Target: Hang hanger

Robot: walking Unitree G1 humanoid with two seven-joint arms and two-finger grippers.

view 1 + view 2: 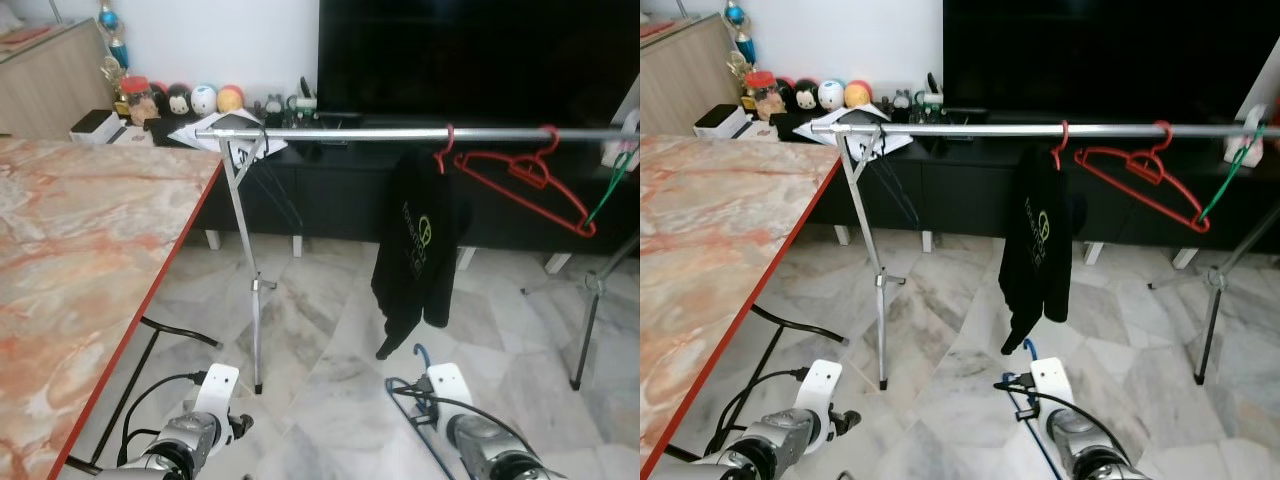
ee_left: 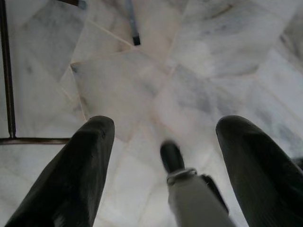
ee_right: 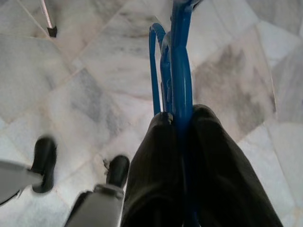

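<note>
A blue hanger sticks out forward from my right gripper, which is shut on its upper part, low over the marble floor. Its hook shows just ahead of my right arm. Ahead stands a silver clothes rail at about chest height. On it hang a black garment, an empty red hanger and a green hanger at the far right. My left gripper is open over the floor, its fingers wide apart, with nothing between them.
A marble-topped table with a red edge runs along my left. The rail's legs stand on the floor between me and a low black TV cabinet. Black metal legs stand under the table. My feet show below the wrists.
</note>
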